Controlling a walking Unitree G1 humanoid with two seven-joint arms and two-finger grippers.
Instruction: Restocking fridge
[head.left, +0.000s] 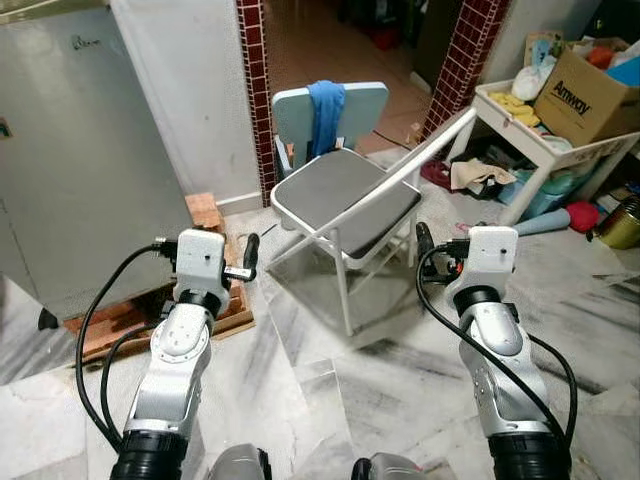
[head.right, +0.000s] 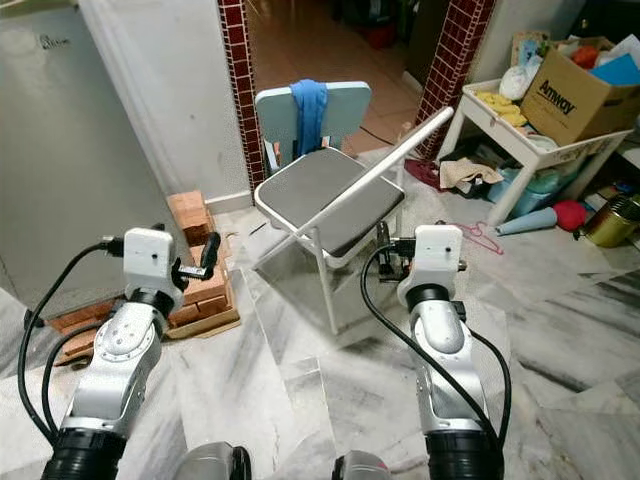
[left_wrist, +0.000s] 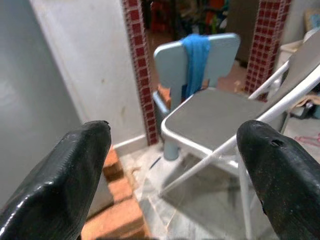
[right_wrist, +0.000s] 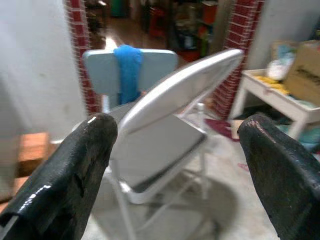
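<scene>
The grey fridge (head.left: 70, 150) stands shut at the far left, raised on bricks (head.left: 207, 212) and a wooden board. My left gripper (head.left: 248, 252) is held up in front of me, right of the fridge, open with nothing between its fingers (left_wrist: 75, 165). My right gripper (head.left: 424, 240) is level with it, also open and empty, its fingers (right_wrist: 75, 165) pointing at a white folding chair (head.left: 345, 200). No food item can be seen near either gripper.
The folding chair, with a grey seat, stands straight ahead between the arms. Behind it is a pale blue chair (head.left: 365, 105) with a blue cloth (head.left: 325, 110) draped over it. At the right, a white table (head.left: 520, 130) holds a cardboard box (head.left: 585, 95), with clutter beneath it. The floor is marble.
</scene>
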